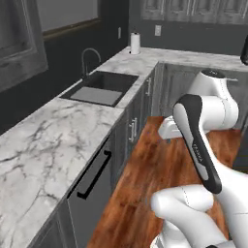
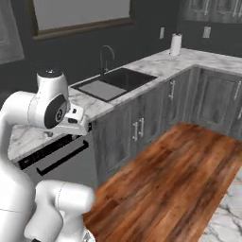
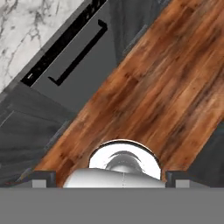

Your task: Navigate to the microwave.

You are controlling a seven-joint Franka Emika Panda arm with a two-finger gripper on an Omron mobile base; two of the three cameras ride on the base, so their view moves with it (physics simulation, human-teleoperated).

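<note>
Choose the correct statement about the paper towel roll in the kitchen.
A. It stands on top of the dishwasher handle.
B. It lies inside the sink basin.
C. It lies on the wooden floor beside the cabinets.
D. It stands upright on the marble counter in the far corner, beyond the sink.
D: the paper towel roll stands upright on the marble counter near the back wall, past the sink and its faucet.

Grey-veined white marble counter (image 1: 53,131)
</note>
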